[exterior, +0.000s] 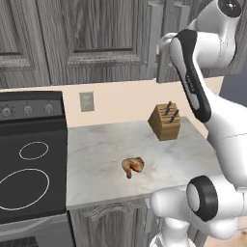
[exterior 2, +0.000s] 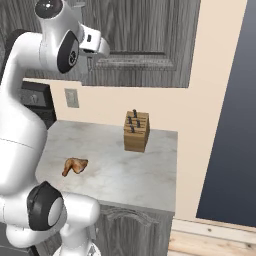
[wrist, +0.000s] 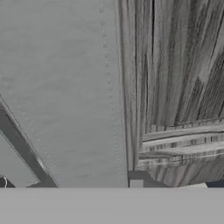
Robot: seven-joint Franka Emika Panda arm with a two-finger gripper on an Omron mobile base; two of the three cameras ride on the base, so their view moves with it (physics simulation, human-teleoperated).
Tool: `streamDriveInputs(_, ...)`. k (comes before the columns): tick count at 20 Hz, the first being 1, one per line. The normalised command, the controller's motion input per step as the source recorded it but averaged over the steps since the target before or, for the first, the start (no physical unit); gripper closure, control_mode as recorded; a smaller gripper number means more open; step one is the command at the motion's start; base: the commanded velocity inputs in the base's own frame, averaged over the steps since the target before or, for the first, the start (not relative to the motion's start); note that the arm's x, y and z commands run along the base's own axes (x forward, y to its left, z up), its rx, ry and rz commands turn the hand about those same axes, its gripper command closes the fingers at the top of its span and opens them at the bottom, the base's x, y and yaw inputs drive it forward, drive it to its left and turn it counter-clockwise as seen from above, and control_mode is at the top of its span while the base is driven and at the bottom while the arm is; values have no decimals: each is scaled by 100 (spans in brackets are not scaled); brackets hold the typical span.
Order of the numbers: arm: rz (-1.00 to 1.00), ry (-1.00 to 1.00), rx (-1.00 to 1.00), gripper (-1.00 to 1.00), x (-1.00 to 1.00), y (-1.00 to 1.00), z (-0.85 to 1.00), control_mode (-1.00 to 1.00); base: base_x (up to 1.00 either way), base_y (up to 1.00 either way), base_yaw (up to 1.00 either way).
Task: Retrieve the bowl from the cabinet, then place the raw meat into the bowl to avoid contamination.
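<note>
Evidently the gripper (exterior 2: 102,47) is up at the cabinet (exterior: 96,34) door, presumably near its handle; its jaws' state I cannot tell; raw meat (exterior: 132,166) lies on the counter (exterior: 96,159); a slipping hold could leave the door shut

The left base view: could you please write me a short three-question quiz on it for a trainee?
1. True or false: the chicken drumstick lies inside a bowl.
2. What stands on the counter behind the drumstick, near the wall? A) wooden knife block B) kettle C) toaster
3. Which appliance adjoins the counter on the picture's left side?

Key: 1. False: it lies bare on the counter. 2. A. 3. The black stove.
</note>
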Motion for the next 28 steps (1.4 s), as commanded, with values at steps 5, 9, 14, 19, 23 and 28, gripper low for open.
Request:
streamDriveInputs(5,3,-2,9,100,-90,-55,0,-100,0,0,0)
streamDriveInputs(9,6,-3,12,100,-98,-58,3,-100,0,0,0)
streamDriveInputs(14,7,-3,12,100,-94,-60,7,-100,0,0,0)
streamDriveInputs(19,7,-3,14,100,-90,-62,2,-100,0,0,0)
streamDriveInputs(23,4,-1,9,100,-71,-50,0,-100,0,0,0)
streamDriveInputs(28,0,0,0,100,-22,-2,0,-100,0,0,0)
